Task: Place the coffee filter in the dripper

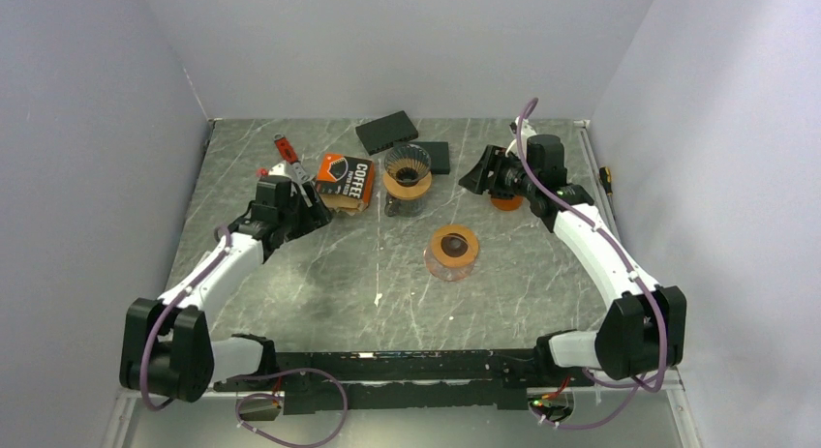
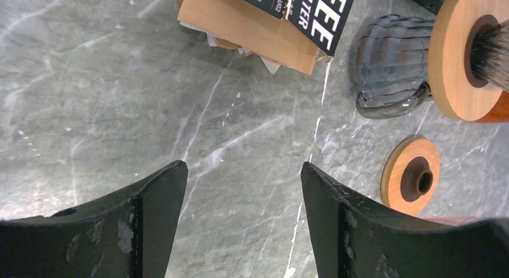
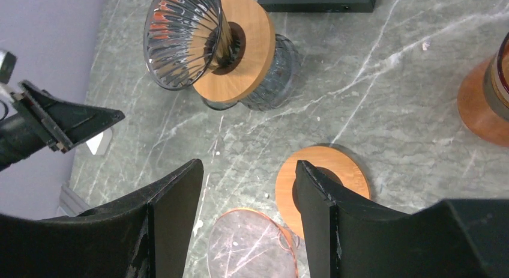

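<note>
The dripper [image 1: 408, 170] is a ribbed clear-glass cone with a round wooden collar. It sits upright on a glass jug [image 2: 390, 68] toward the back of the grey marbled counter [image 1: 319, 283], and bare ribs show inside the cone. The filter pack [image 1: 345, 181] lies flat just left of the dripper. It is a tan paper sleeve under a black label with white "COFFEE" lettering, and white paper edges poke from its end in the left wrist view.

The left tool [image 2: 243, 170] hovers left of the dripper and just short of the pack, its fingers apart with only counter between them. The right tool [image 3: 249, 167] hangs right of the dripper, tips aimed toward it, fingers apart and gripping nothing.

In front of the dripper, toward the arms, a wooden ring [image 1: 453, 245] rests on a glass piece. Behind the dripper lie two black boxes [image 1: 386, 131].
</note>
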